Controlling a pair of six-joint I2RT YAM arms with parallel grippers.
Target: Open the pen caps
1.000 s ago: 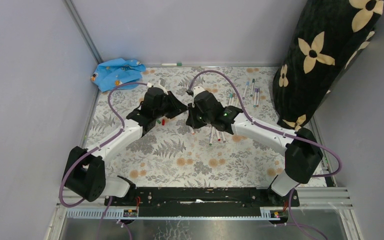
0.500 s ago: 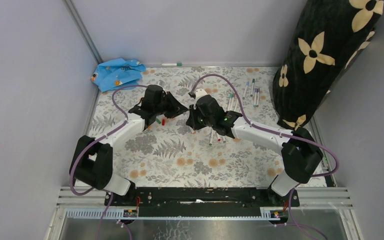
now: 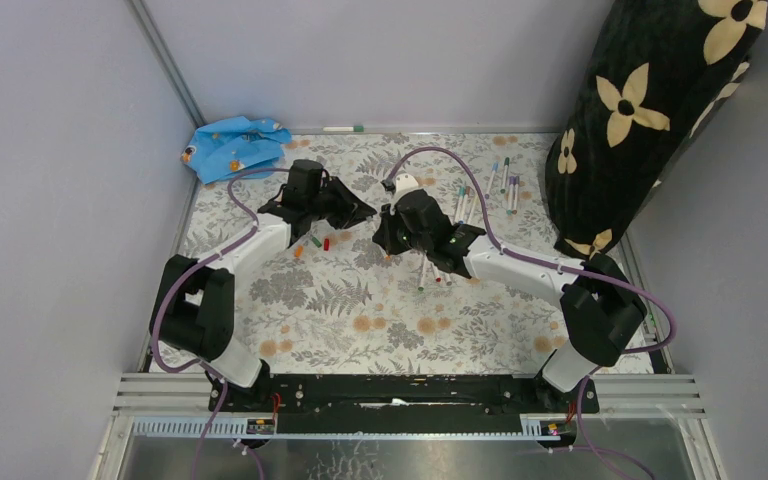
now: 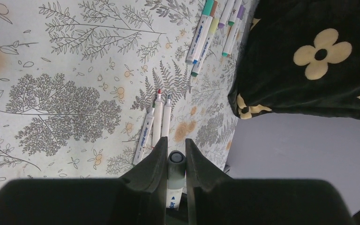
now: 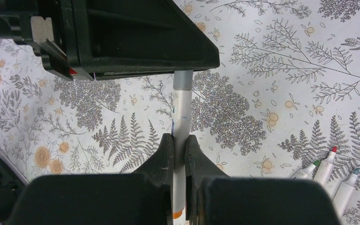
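Our left gripper [image 4: 175, 149] is pinched on the grey cap [image 4: 176, 160]; our right gripper [image 5: 179, 140] is clamped on the white barrel of the same pen [image 5: 183, 110]; over the last second the left arm has refolded, its elbow lifting away from the near-left corner, while the spot where the grippers meet has barely shifted; the cap, as far as we can tell, still sits on the barrel, so the pull-off looks unfinished; the pen hangs above the table [image 3: 360, 320], its long axis running gripper to gripper, cap end toward the left.
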